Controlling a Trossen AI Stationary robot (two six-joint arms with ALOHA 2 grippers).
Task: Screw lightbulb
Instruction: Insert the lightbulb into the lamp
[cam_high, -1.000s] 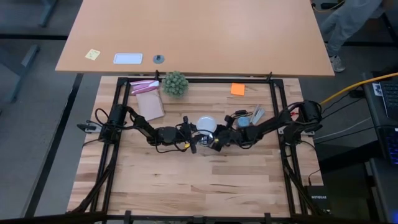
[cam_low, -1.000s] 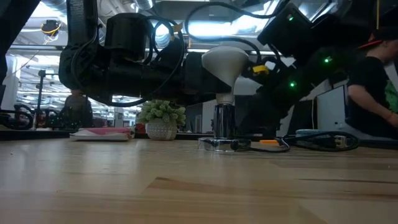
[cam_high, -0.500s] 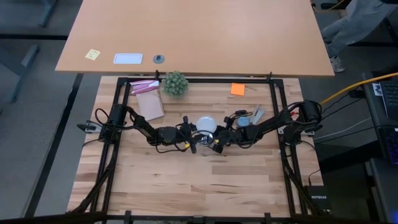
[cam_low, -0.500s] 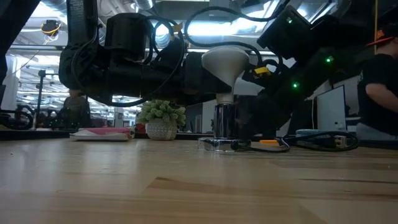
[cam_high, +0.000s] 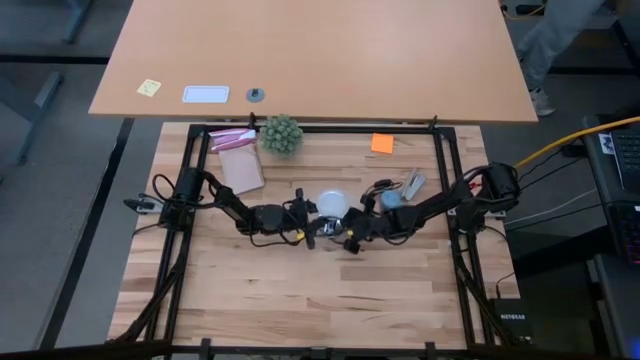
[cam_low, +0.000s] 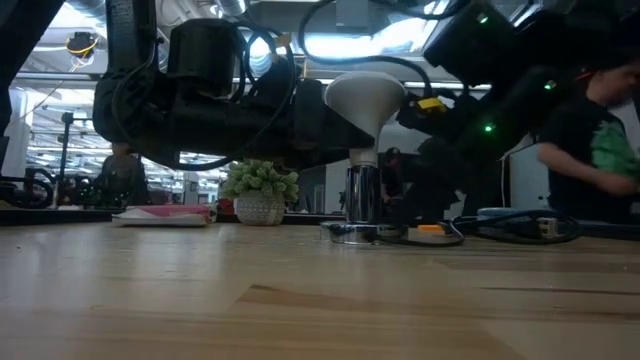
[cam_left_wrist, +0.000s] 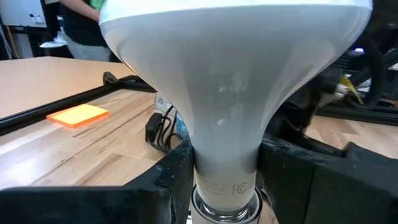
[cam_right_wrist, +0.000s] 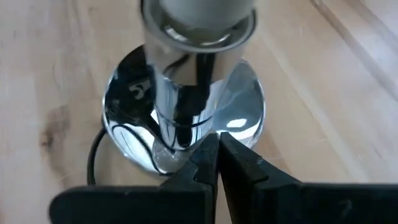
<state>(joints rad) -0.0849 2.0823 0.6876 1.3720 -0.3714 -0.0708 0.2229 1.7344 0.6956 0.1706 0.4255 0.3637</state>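
1. My left claw (cam_left_wrist: 227, 180) is clamped on the narrow neck of the lightbulb (cam_low: 364, 105), which stands upright between my fingers, dome up.
2. Directly below my grip, the bulb's base sits in the chrome socket (cam_low: 360, 195), whose round mirrored foot (cam_right_wrist: 245, 115) rests flat on the counter (cam_low: 300, 300).
3. My right claw (cam_right_wrist: 217, 163) is pressed together, empty, its tips low by the socket's foot.
4. I judge the screwing is under way; next I should twist the neck, then release and regrip.
5. Beyond the bulb lie a black cord (cam_low: 510, 225) and an orange note (cam_left_wrist: 78, 115); a small green plant (cam_low: 260, 190) stands off to one side.
6. A person (cam_low: 590, 140) shows in the room behind.
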